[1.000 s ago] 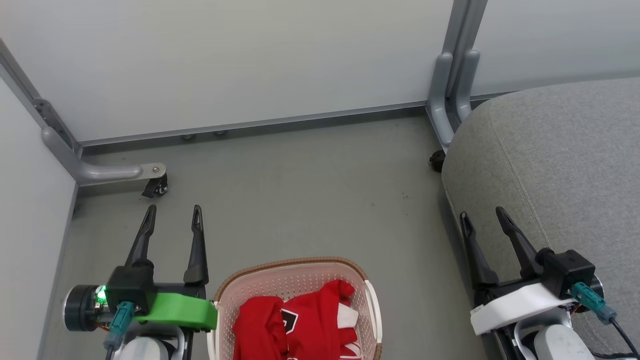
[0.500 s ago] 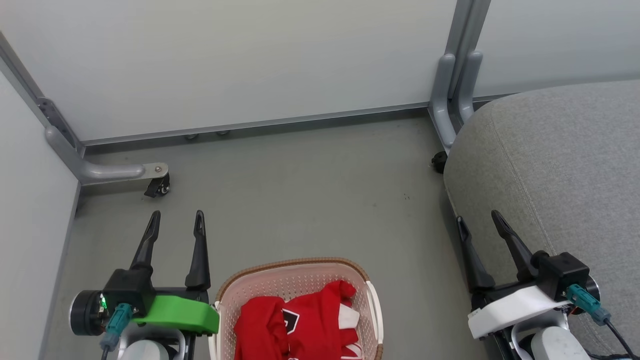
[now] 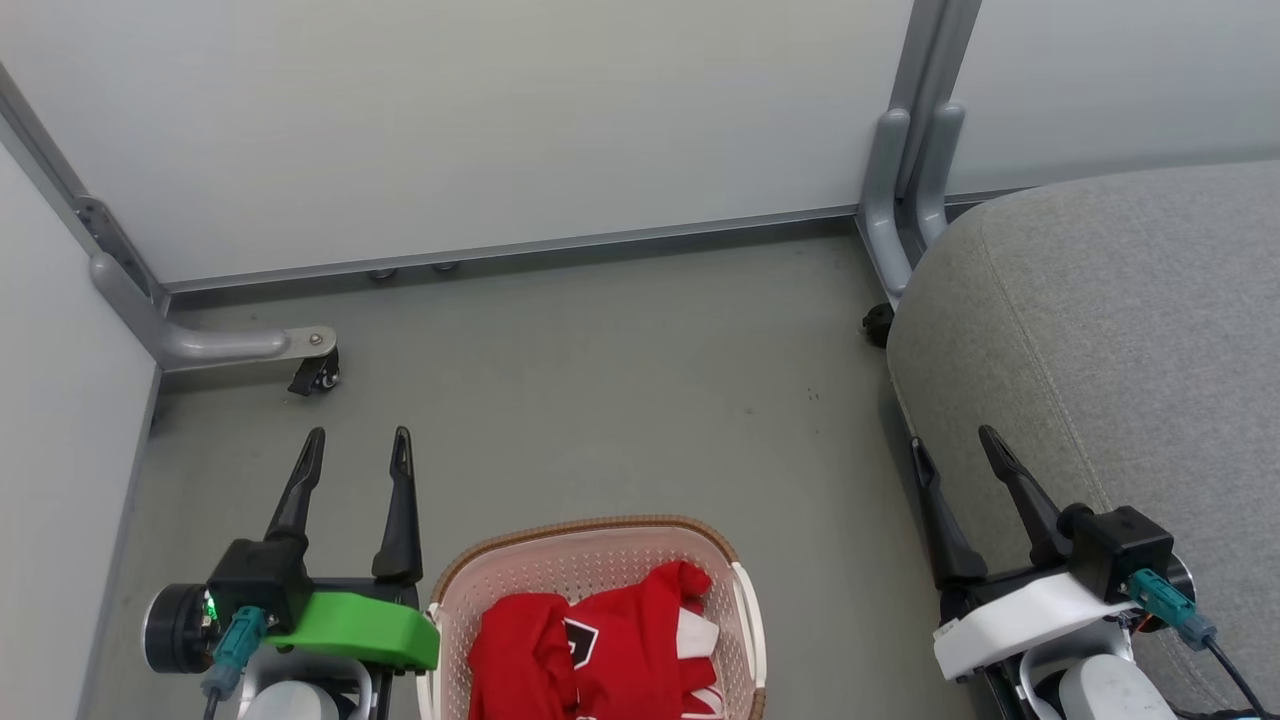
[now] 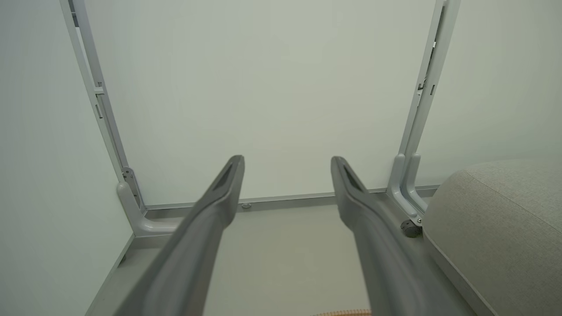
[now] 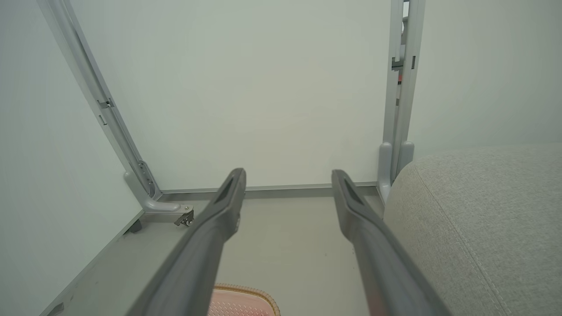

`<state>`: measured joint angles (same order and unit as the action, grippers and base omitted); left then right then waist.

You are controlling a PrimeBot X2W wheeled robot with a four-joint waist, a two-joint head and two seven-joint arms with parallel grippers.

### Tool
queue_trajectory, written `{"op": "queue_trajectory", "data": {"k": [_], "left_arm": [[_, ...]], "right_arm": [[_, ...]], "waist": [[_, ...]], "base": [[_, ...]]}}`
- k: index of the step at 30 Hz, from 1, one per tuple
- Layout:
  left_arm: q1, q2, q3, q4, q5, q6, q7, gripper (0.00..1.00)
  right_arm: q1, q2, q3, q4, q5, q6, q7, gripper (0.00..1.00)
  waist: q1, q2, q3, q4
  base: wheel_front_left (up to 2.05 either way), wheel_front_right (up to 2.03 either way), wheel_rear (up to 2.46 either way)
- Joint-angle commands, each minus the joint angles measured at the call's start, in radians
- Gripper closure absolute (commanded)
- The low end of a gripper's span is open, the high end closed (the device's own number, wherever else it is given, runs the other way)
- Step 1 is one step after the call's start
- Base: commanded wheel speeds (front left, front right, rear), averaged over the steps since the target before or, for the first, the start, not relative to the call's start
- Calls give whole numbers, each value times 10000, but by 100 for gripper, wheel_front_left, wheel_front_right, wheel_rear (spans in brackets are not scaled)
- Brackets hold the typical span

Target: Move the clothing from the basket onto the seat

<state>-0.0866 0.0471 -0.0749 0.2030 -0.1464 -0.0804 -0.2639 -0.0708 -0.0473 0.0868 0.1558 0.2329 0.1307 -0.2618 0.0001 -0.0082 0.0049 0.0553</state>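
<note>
Two red garments, the clothing point(image 3: 600, 650), lie bunched inside the basket point(image 3: 590, 524), which stands on the floor point(image 3: 620, 380) at the bottom middle of the head view. One piece shows white stripes and a black-and-white patch. The left end effector point(image 3: 360, 436) hovers just left of the basket, fingers spread apart and holding nothing, tips pointing toward the wall point(image 3: 500, 130). The right end effector point(image 3: 953, 442) is likewise spread and empty, at the near left edge of the seat point(image 3: 1130, 330). One of its fingers lies over the grey cushion, the other beside its edge; whether either touches the fabric I cannot tell. The seat stands right of the basket, apart from it, with floor between. A caster point(image 3: 318, 376) sits near the far left corner.
</note>
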Motion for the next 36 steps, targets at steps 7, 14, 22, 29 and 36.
{"op": "queue_trajectory", "data": {"k": [7, 14, 22, 29, 36], "left_arm": [[-160, 60, -7, -2, -44, -15, -11, 0], [-193, 60, -8, 85, 63, -37, -11, 0], [-300, 60, -110, 306, 78, -153, -11, 0], [-554, 60, -276, 513, 59, -269, -11, 0], [-870, 58, -404, 647, 177, -373, -11, 0]], "right_arm": [[-50, -57, -11, 36, 57, 1, -49, 0], [-80, -57, 5, 58, 89, 1, -49, 0], [-195, -57, 123, 1, 131, 1, -49, 0], [-347, -55, 142, -110, 133, 1, -49, 0], [-563, -54, 140, -274, 158, 1, -49, 0]], "waist": [[-1, 82, 29, -27], [-1, 82, 74, -38], [-1, 82, 260, -265], [-1, 82, 656, -689], [-1, 82, 1223, -1270]], "base": [[0, 0, 0], [0, 0, 0], [0, 0, 0], [0, 0, 0], [0, 0, 0]]}}
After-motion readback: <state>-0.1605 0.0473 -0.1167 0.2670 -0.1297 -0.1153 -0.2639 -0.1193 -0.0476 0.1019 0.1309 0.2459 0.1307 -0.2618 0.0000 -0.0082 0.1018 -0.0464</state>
